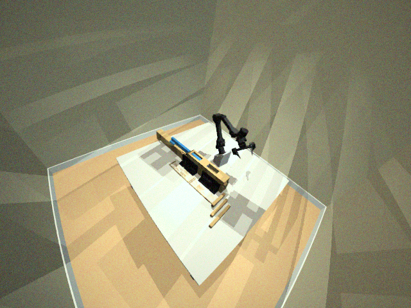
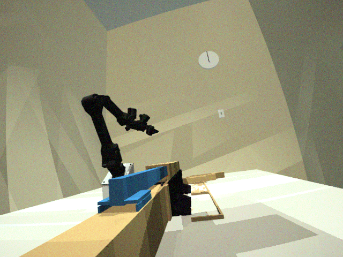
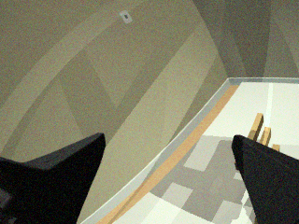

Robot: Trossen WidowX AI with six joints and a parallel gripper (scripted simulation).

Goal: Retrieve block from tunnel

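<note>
From my seat I can make out a round white clock (image 2: pixel 208 59) high on the wall (image 2: pixel 171 83). Lower on that same wall I see a small pale plate (image 2: pixel 221 113) (image 3: pixel 126 17), well above the far edge of the white surface.
</note>
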